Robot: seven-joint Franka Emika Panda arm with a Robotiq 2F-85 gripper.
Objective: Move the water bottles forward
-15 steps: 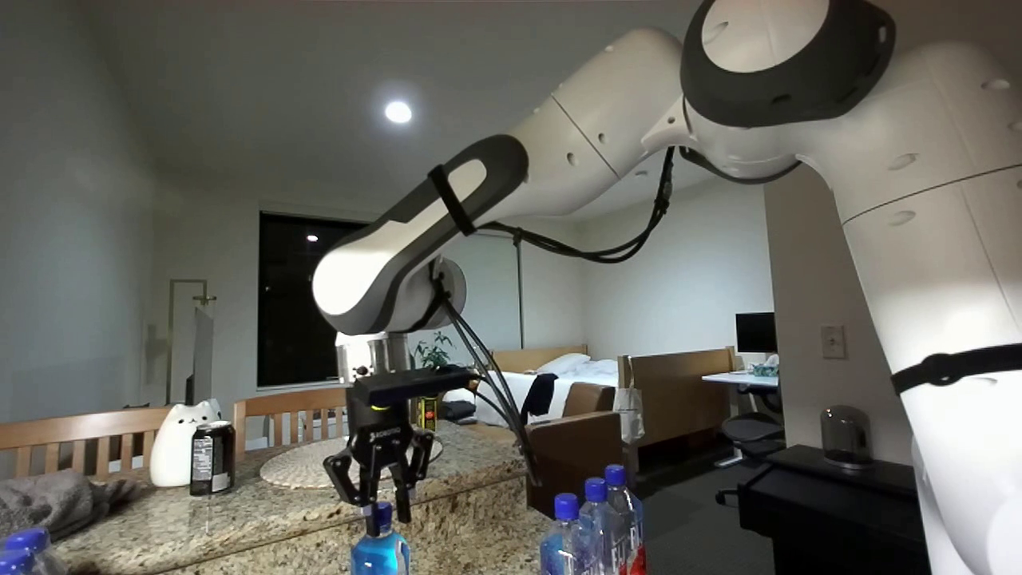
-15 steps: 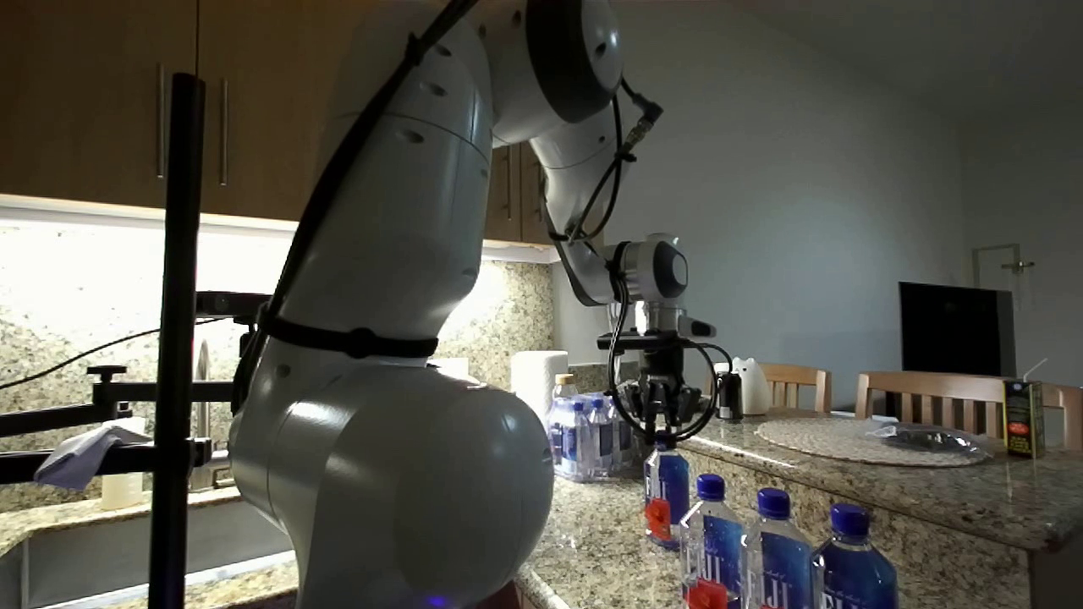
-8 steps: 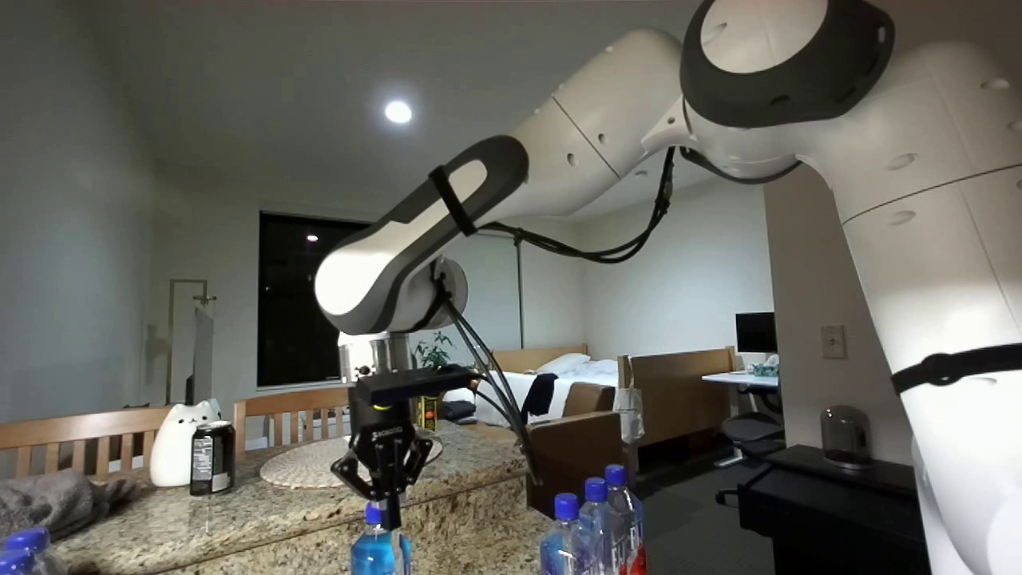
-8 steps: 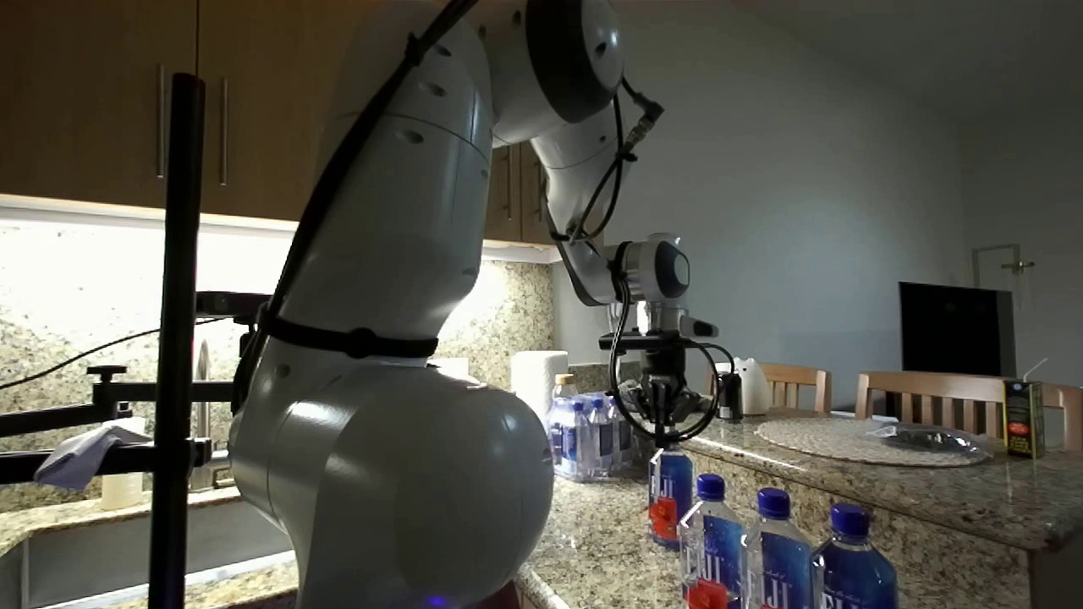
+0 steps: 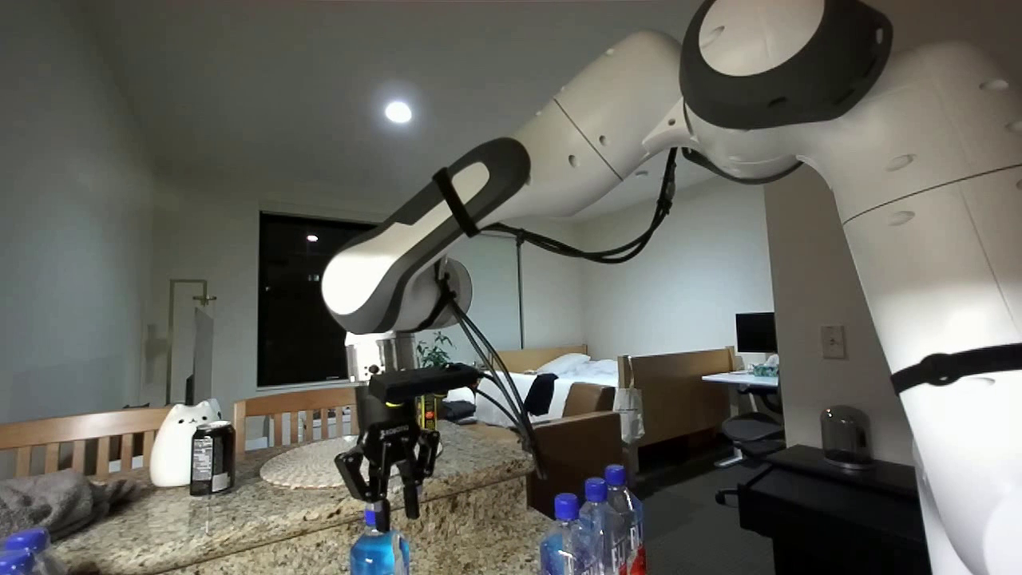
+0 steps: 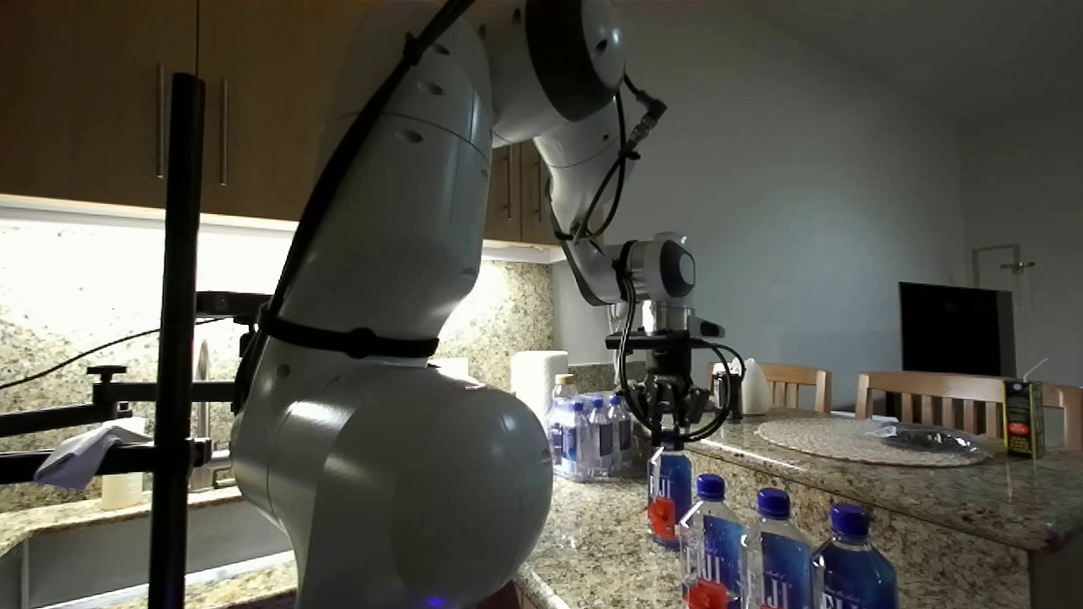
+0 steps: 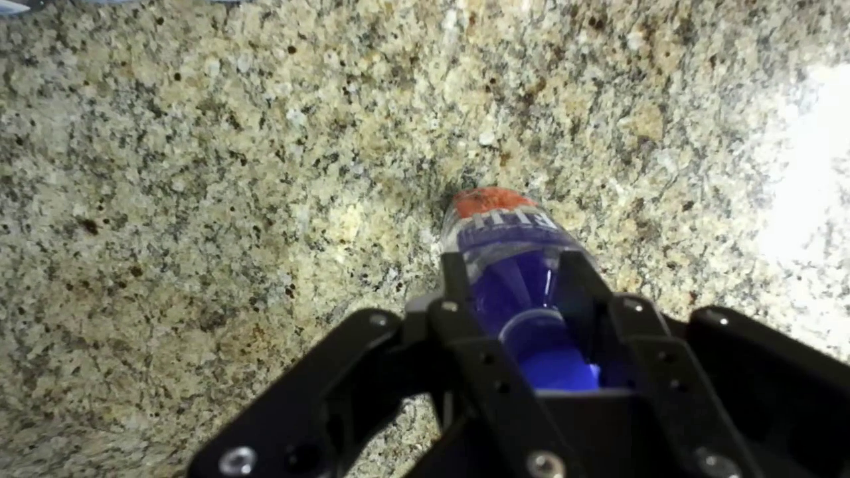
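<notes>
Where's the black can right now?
In an exterior view, the black can stands at the left on the granite counter, just right of the white cat figure.

Below the jaws: in an exterior view the bottle runs off the lower edge; its cap sits partly behind the nearer finger, contact not readable. Wrist view: sides of the label hidden by the fingers. Picture-right of the jaws, both exterior views, three bottles cut by the lower edge. Far picture-left, two more caps, bodies cropped; closer in, a can, print too small. Past the jaws, wrist view: pale scraps, top-left corner, unidentifiable.
</notes>
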